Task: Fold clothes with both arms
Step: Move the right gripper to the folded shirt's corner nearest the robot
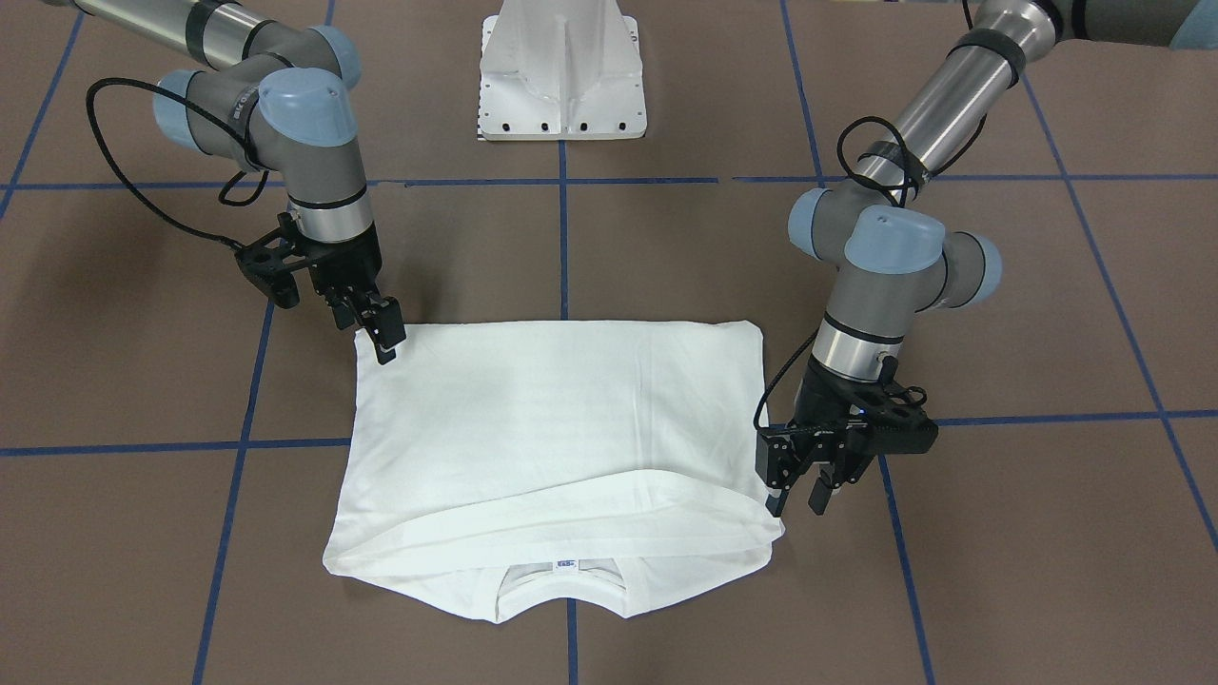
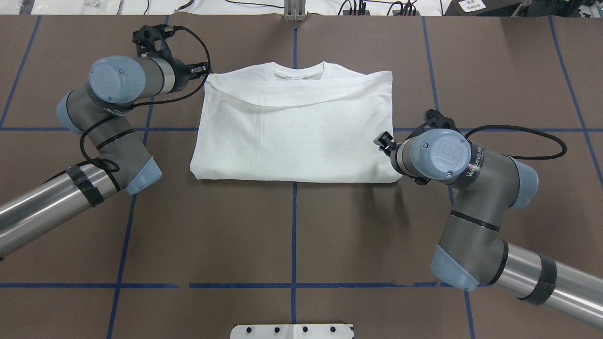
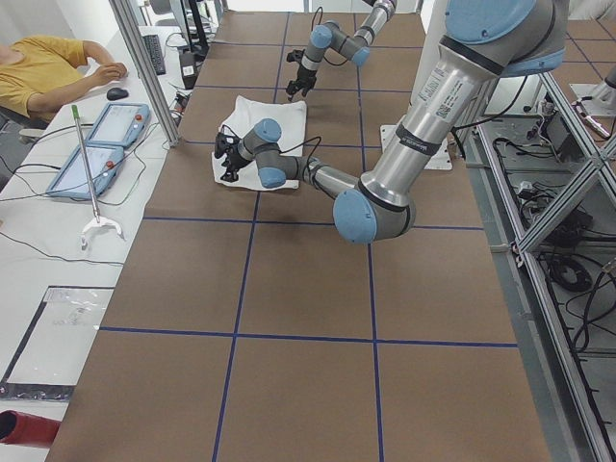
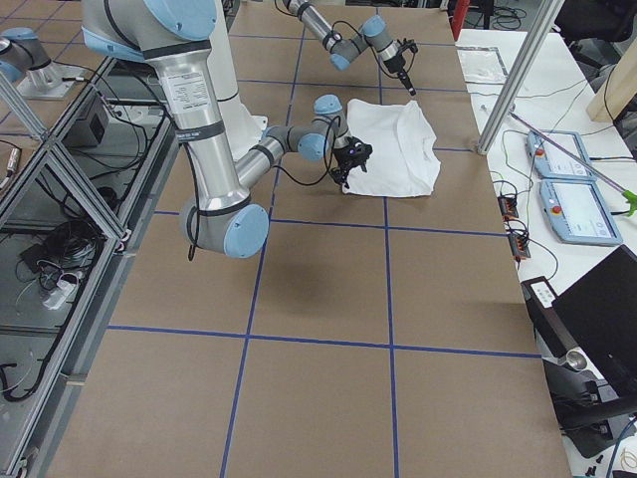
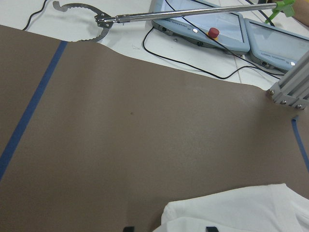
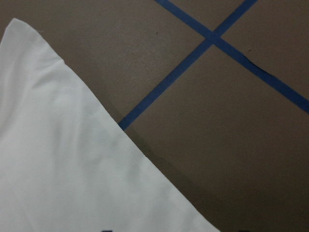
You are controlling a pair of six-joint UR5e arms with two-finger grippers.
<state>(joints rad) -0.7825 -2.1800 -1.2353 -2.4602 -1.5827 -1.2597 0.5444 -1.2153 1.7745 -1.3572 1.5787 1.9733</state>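
Shirt (image 1: 561,428), white and doubled over, lies flat at the middle of the table (image 1: 666,266) in the front-facing view. Its hem edge rests just short of the collar (image 1: 563,582), which points away from the robot. The left fingers (image 1: 816,490) stand parted at the collar-end corner, touching or just beside the cloth and holding nothing. The right fingers (image 1: 385,333) sit at the diagonally opposite corner on the folded edge, and their gap is hard to read here. As I judge it, one fold is finished and the next has not begun. That next fold calls for both arms to take corners of the same side and carry it across.

The overhead view gives the same diagonal placing. The wrists hide most of each gripper, so it tells position only. It does show the shirt centred on a blue tape line (image 2: 293,226).

The two side views show the shirt small and far off, with an operator (image 3: 43,67) seated beside the table. Nothing about the fingers can be judged there.

The left wrist camera adds what no fixed camera gives. Two fingertips are apart at the bottom edge, and the shirt corner lies between them, unpinched. A reach tool (image 5: 169,14) and pendants (image 5: 212,26) lie beyond.

The right wrist camera shows the corner lying flat. Dark slivers well apart at the bottom edge suggest those fingers are parted and empty too.
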